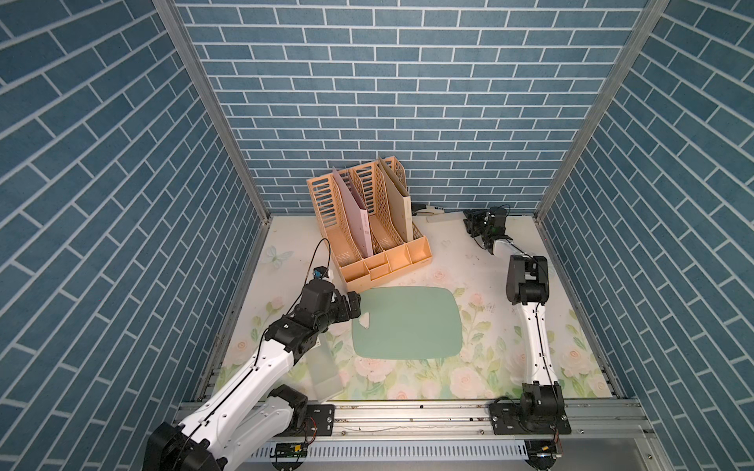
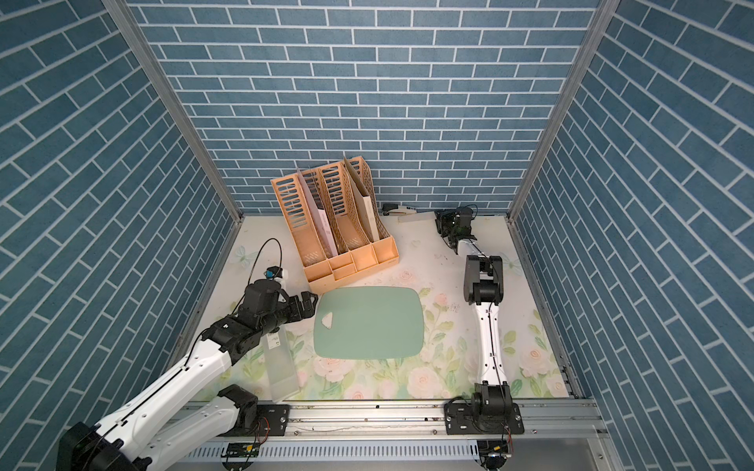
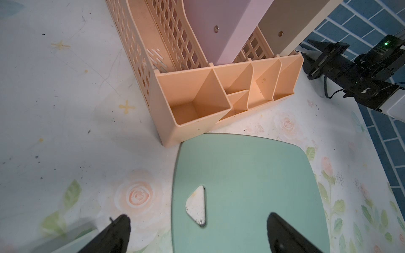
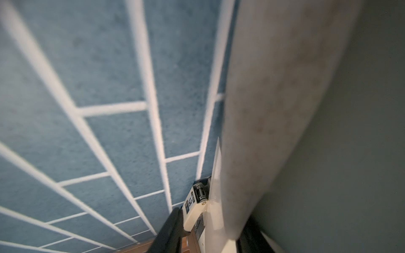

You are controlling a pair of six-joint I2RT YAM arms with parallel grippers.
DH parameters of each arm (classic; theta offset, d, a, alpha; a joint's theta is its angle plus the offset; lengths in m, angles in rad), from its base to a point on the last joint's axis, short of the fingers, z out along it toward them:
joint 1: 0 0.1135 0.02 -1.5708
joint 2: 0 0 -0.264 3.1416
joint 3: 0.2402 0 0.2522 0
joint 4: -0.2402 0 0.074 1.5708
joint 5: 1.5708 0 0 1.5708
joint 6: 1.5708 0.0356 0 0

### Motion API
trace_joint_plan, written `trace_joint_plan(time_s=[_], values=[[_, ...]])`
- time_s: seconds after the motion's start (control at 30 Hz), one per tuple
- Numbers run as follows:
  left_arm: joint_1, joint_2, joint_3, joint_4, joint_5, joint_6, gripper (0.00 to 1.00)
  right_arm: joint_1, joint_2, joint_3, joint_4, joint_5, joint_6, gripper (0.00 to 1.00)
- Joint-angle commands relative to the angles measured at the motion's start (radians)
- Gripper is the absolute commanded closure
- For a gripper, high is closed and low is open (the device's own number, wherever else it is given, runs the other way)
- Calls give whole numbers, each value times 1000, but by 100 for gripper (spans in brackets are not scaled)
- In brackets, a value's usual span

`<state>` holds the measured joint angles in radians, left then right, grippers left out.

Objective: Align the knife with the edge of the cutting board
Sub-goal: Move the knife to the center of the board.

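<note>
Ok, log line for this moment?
left gripper: open, over holed short edge of cutting board | right gripper: around knife by back wall | alignment: not yet done

One end of the knife (image 1: 444, 216) is hidden behind the right hand (image 1: 472, 223); up close it is blurred and cropped.

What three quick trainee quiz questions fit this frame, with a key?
1. True or false: the knife lies on the cutting board.
2. The left gripper is: A) open, straddling the board's short edge B) shut on the knife.
3. Fill in: a pink folder and a beige folder stand in the orange ____.
Key: 1 false, the knife is at the back wall by the right gripper; 2 A; 3 rack.
</note>
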<state>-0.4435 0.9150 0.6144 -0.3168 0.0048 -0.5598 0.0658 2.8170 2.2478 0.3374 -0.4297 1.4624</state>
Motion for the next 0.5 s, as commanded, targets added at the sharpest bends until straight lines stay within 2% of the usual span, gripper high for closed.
trace_joint_plan(time_s=[0.0,0.17,0.3,0.47], values=[[4,8,-7,8,4,15,0,35,120,-1,-172,5,4,59],[3,13,-8,10,6,17,0,41,159,57,-194,10,12,63],[4,13,-7,9,7,20,0,42,165,70,-209,26,12,71],[4,18,-4,8,8,21,1,41,166,69,-216,27,4,92]])
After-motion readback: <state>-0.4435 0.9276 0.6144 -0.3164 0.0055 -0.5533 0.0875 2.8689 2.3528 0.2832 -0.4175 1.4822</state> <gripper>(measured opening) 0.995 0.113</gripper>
